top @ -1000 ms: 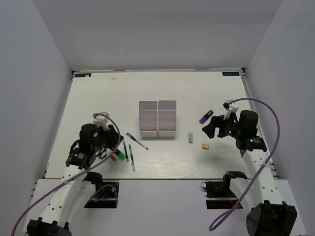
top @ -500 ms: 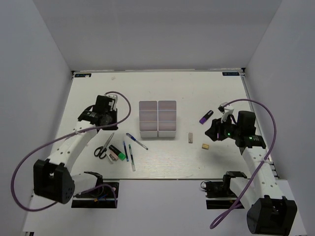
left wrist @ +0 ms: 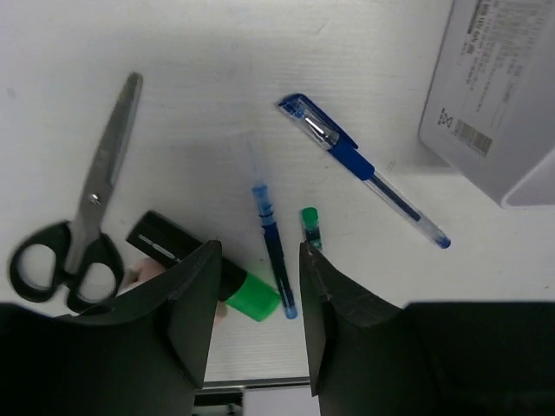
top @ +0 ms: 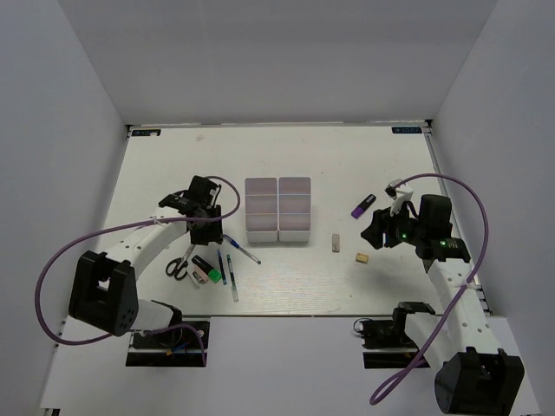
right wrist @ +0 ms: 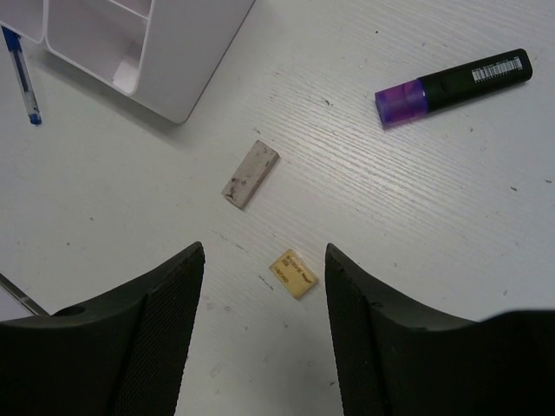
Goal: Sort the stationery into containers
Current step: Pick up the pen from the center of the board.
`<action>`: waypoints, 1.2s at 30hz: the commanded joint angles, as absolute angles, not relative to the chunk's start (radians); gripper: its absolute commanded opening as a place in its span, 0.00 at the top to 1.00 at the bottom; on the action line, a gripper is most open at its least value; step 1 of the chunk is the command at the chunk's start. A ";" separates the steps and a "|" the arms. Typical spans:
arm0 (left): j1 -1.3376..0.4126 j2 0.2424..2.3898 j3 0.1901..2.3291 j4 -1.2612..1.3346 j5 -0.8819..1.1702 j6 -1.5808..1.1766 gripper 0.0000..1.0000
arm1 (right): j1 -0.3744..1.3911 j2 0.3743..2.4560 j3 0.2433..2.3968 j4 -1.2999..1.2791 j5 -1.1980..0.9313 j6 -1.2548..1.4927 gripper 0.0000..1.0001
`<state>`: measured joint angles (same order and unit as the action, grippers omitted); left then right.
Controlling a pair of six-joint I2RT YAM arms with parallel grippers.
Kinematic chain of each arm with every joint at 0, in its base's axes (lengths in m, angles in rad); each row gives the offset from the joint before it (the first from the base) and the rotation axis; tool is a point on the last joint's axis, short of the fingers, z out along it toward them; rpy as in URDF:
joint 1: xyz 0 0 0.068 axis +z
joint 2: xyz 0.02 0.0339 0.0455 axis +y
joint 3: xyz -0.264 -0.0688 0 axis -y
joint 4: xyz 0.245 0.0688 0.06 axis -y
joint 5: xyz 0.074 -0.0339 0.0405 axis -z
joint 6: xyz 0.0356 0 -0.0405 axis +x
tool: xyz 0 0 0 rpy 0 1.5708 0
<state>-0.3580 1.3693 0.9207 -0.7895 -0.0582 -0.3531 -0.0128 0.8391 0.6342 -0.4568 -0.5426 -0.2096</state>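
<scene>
The white bins (top: pixel 277 209) stand mid-table. My left gripper (top: pixel 209 230) is open above the left cluster. Its wrist view shows a thin blue pen (left wrist: pixel 271 234), a green-ended pen (left wrist: pixel 310 224), a blue pen (left wrist: pixel 364 169) and a green-tipped black marker (left wrist: pixel 195 263) over a pink piece (left wrist: pixel 141 276). My left gripper (left wrist: pixel 258 260) holds nothing. My right gripper (top: pixel 379 232) is open and empty. In its wrist view it (right wrist: pixel 264 250) hovers over the tan block (right wrist: pixel 292 273), with the grey stick (right wrist: pixel 251 173) and purple-black marker (right wrist: pixel 451 87) beyond.
Black-handled scissors (left wrist: pixel 87 217) lie left of the marker, also in the top view (top: pixel 180 263). A bin corner (left wrist: pixel 503 95) shows at the left wrist view's upper right. Bin walls (right wrist: pixel 173 61) fill the right wrist view's upper left. White walls enclose the table.
My left arm has come lower and now sits over the pens beside the bins. My right gripper has shifted slightly and stays over the tan block.
</scene>
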 commanded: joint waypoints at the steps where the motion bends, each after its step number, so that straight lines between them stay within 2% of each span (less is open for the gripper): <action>1: -0.360 1.345 0.878 -0.732 -0.043 -0.633 0.48 | -0.012 0.831 0.684 -0.463 -0.537 -0.203 0.39; 5: -0.360 1.367 0.876 -0.671 -0.002 -0.855 0.50 | -0.014 0.828 0.683 -0.468 -0.532 -0.201 0.38; 13: -0.362 1.411 0.896 -0.580 -0.011 -1.029 0.52 | -0.014 0.827 0.684 -0.468 -0.525 -0.198 0.38; 36: -0.376 1.629 0.963 -0.654 -0.025 -1.118 0.56 | -0.012 0.811 0.684 -0.468 -0.492 -0.198 0.36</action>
